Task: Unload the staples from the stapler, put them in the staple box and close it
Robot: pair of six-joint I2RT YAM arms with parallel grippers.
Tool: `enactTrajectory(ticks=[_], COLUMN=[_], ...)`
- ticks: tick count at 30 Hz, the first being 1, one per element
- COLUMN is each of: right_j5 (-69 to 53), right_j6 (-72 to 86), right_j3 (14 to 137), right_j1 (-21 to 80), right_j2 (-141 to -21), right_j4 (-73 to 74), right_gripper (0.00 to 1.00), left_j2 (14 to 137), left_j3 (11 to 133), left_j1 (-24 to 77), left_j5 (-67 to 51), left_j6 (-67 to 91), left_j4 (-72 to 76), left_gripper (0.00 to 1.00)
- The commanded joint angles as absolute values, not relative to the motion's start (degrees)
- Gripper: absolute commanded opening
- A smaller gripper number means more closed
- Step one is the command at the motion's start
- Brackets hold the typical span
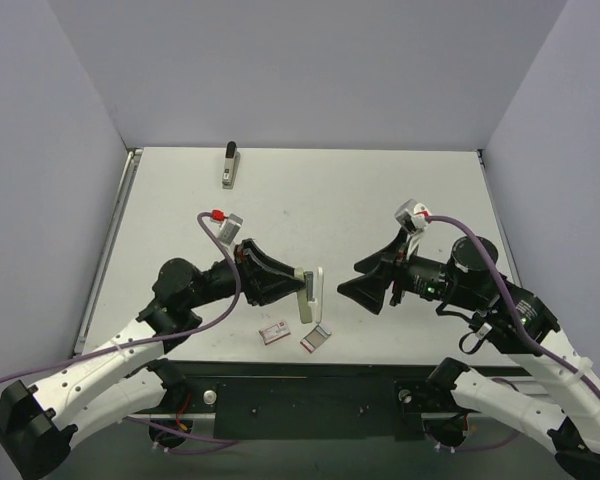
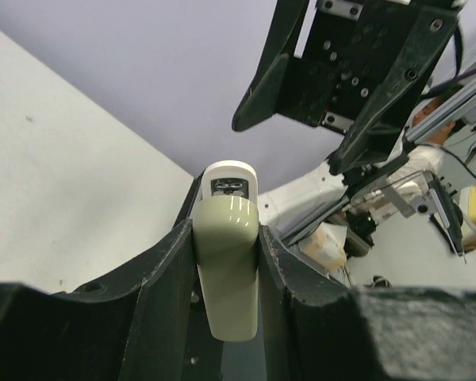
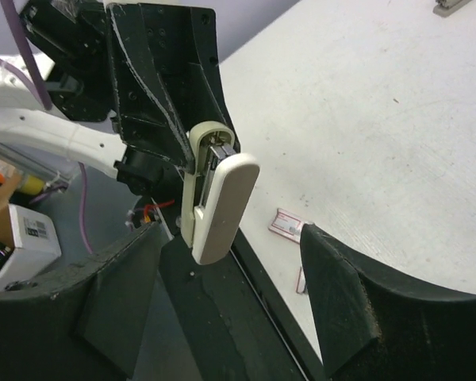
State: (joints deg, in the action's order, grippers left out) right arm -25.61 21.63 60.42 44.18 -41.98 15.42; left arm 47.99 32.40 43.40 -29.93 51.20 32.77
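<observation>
Near the bottom edge of the top view, flat on the table (image 1: 380, 200): a small red-and-white box (image 1: 273, 332) and, just right of it, a small grey box (image 1: 316, 338). Just above them, a cream stapler (image 2: 226, 270), clamped at its sides between the fingers of the left gripper (image 1: 298, 285), cream top tilted away from the white base. Right of it, the right gripper (image 1: 352, 282), fingers spread wide and empty, near the stapler but apart. Far off, at the upper left of the table, a grey-silver bar with a black tip (image 1: 230, 165).
</observation>
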Motion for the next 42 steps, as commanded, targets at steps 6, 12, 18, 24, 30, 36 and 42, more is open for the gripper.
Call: enactTrajectory(ticks=[6,12,18,24,30,36,42], right_j5=[-33.7,-40.4,-44.4,-44.0,-43.8,-44.2,-44.8], right_j6=[10.5,6.0,4.0,3.3,2.8,2.8,2.8], right_j3=[65.9,65.9,65.7,66.3,67.1,67.3,66.7], right_j1=[43.9,44.5,46.1,48.5,50.3,50.8,51.3], right_j2=[-52.6,-54.0,-54.7,-56.9,-58.9,-59.6,-59.5], right_j4=[22.2,22.9,22.9,22.9,22.7,22.5,22.5], right_gripper=[0.64,0.62,0.62,0.59,0.55,0.45,0.41], left_j2=[50.0,50.4,50.2,50.4,50.2,50.2,50.2], left_j3=[38.5,37.8,36.5,36.6,36.8,37.3,37.8], left_j1=[43.6,44.0,44.5,45.0,45.7,45.6,45.6], left_j5=[-42.6,-46.8,-48.7,-49.3,-49.3,-49.1,-49.1], left_j6=[44.5,41.2,39.5,38.9,38.5,38.2,38.1], left_j4=[20.7,17.8,17.9,17.8,17.0,16.3,16.3], left_gripper=[0.0,0.0,0.0,0.0,0.0,0.0,0.0])
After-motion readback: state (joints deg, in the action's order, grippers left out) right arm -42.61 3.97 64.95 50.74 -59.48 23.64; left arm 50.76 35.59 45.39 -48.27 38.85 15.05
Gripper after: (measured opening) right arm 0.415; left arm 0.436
